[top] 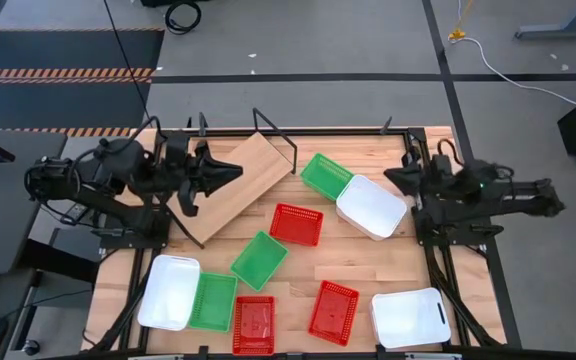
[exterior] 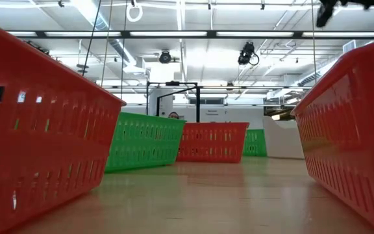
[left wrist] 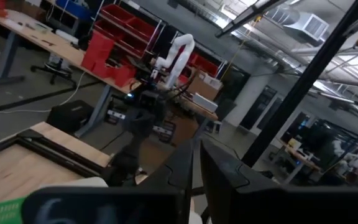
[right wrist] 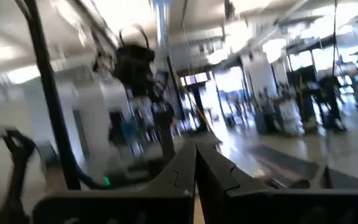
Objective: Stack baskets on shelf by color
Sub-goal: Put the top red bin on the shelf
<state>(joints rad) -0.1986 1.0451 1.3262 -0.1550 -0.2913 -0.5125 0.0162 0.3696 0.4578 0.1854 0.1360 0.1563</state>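
The shelf (top: 236, 186), a light-wood plank with black wire frame ends, lies slantwise on the table's far left. My left gripper (top: 236, 170) is shut and empty, held above the plank and pointing toward the table's right; its closed fingers show in the left wrist view (left wrist: 194, 163). My right gripper (top: 389, 177) is shut and empty at the far right, pointing left, beside a white basket (top: 371, 206) that rests against a green basket (top: 326, 173). The other baskets lie loose on the table: red (top: 296, 224), green (top: 259, 260), white (top: 169, 291), green (top: 212, 301), red (top: 254, 324), red (top: 333, 311), white (top: 410, 317).
A black frame (top: 438, 250) runs along the table's edges. In the low view, two red baskets (exterior: 37, 130) (exterior: 352, 123) stand close on either side, with bare wood between them. Bare tabletop lies around the table's middle right (top: 368, 262).
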